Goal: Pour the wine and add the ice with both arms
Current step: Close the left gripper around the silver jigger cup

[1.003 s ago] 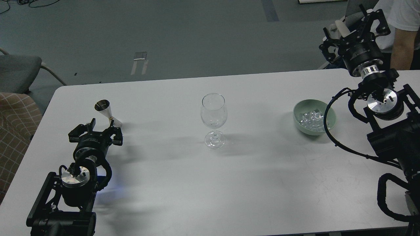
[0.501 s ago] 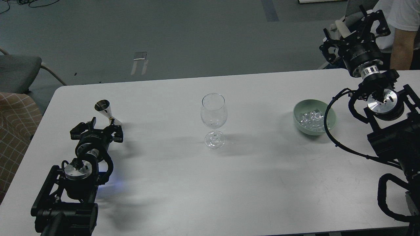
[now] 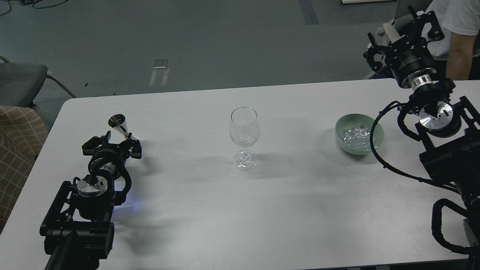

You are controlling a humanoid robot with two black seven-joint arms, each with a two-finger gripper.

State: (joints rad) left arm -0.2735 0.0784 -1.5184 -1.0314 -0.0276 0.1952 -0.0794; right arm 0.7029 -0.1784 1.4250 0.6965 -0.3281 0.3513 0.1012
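Barely begun: clear stemmed wine glass (image 3: 244,137) mid-frame seemingly empty, clear ice cubes (image 3: 354,135) in pale green bowl (image 3: 378,140), left end effector (image 3: 112,147) spread open, empty, beside small steel jigger (image 3: 120,127); right end effector (image 3: 403,32) upper right, grip unclear.

Wine glass (image 3: 244,137) mid-table (image 3: 210,210); jigger (image 3: 119,125) left; ice (image 3: 354,135), seemingly in bowl (image 3: 378,144), right.

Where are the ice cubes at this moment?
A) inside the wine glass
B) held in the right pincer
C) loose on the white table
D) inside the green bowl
D: the ice cubes lie together inside the green bowl, which stands on the table to the right of the wine glass.
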